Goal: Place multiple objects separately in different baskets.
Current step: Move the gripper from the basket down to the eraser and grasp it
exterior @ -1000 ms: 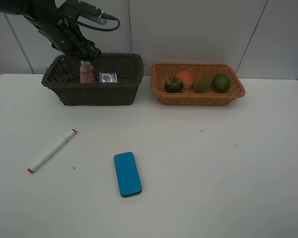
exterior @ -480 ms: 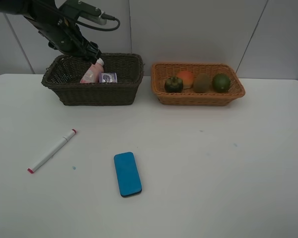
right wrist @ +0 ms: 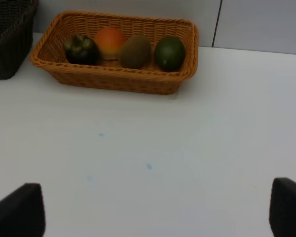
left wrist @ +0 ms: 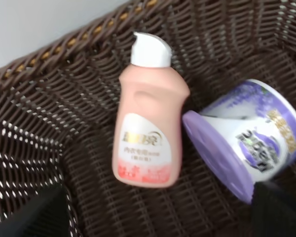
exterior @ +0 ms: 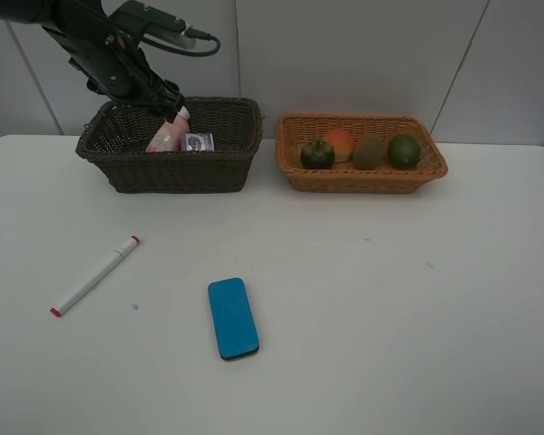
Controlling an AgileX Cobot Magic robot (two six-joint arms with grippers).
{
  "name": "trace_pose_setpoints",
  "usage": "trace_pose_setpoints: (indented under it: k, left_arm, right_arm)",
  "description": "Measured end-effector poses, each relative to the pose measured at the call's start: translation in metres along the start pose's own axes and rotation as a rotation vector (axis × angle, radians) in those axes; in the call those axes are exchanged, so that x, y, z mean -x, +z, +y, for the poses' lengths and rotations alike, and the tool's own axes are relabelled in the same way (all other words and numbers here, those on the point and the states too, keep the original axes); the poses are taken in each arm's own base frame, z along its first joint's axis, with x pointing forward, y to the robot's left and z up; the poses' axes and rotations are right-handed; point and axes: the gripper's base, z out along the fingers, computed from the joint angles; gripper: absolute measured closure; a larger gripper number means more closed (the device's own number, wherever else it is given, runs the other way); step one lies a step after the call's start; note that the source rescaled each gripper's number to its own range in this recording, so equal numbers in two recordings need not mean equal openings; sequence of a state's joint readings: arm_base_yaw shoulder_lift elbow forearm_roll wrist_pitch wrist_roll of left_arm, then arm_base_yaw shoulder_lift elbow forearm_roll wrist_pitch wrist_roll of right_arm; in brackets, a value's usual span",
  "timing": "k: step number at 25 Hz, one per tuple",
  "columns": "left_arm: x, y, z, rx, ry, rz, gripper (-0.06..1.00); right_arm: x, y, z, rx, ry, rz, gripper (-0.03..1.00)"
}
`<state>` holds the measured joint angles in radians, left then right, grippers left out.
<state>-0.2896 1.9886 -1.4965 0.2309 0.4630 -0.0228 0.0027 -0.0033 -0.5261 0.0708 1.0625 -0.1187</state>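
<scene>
Lying in dark basket [left wrist: 39, 123]: pink bottle [left wrist: 148, 133], label unreadable; L gripper [left wrist: 155, 219], R gripper [right wrist: 153, 210] wide.

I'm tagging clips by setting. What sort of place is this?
Probably a robot lab test bench, not a home: a white table against plain grey wall panels, a black robot arm above a dark wicker basket, and a light orange basket holding four fruits in a row.
</scene>
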Motion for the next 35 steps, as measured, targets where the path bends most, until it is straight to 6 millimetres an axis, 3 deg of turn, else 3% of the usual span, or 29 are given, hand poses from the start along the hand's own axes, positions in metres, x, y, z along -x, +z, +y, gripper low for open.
trace_pose_setpoints:
  k: [12, 19, 25, 35]
  left_arm:
    - [0.010, -0.048, -0.033, -0.043, 0.026, 0.067, 0.02]
    - [0.004, -0.063, -0.077, -0.099, -0.164, 0.184, 0.02]
    - [-0.005, -0.076, -0.116, -0.120, -0.199, 0.278, 0.02]
    - [-0.021, -0.094, -0.159, -0.119, -0.326, 0.430, 0.02]
  right_arm:
    - [0.000, 0.000, 0.000, 0.000, 0.000, 0.000, -0.03]
    - [0.000, 0.000, 0.000, 0.000, 0.000, 0.000, -0.03]
    - [0.000, 0.000, 0.000, 0.000, 0.000, 0.000, -0.03]
    - [0.000, 0.000, 0.000, 0.000, 0.000, 0.000, -0.03]
